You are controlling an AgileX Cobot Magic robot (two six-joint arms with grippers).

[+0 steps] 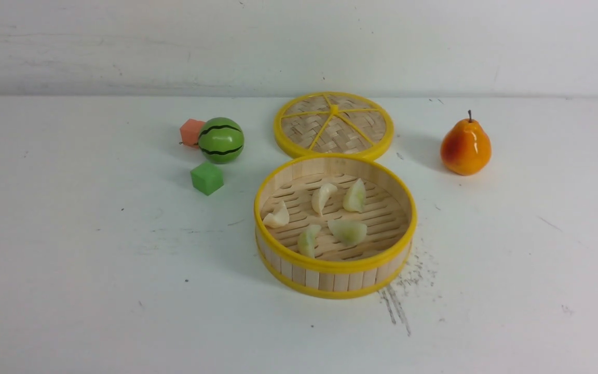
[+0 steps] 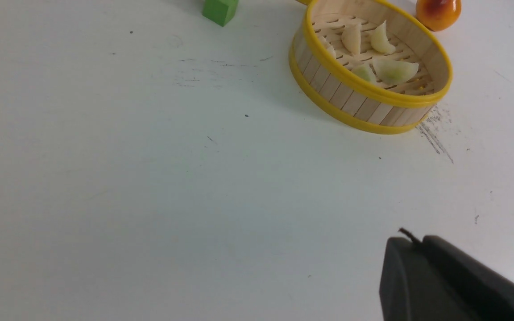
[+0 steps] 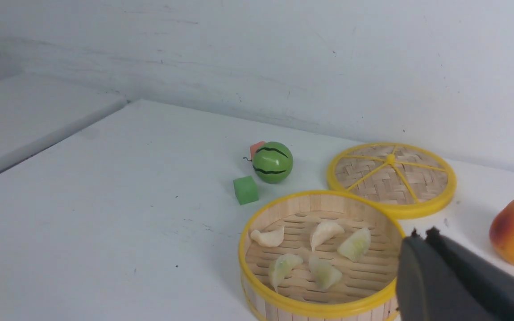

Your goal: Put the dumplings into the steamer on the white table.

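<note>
Inside steamer [image 1: 299,262]: unlabelled dumplings [image 1: 347,231]

All five dumplings [image 1: 348,231] lie in the steamer [image 1: 335,270] mid-table [image 1: 70,291]. The lid [image 1: 334,125] touches it at twelve o'clock, the pear [image 1: 465,147] sits apart at two, the cube [image 1: 207,178], ball [image 1: 220,139] and block [image 1: 191,132] at ten.

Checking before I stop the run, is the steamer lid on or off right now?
Off. The lid lies flat on the white table behind the steamer, whose open top shows five dumplings.
</note>
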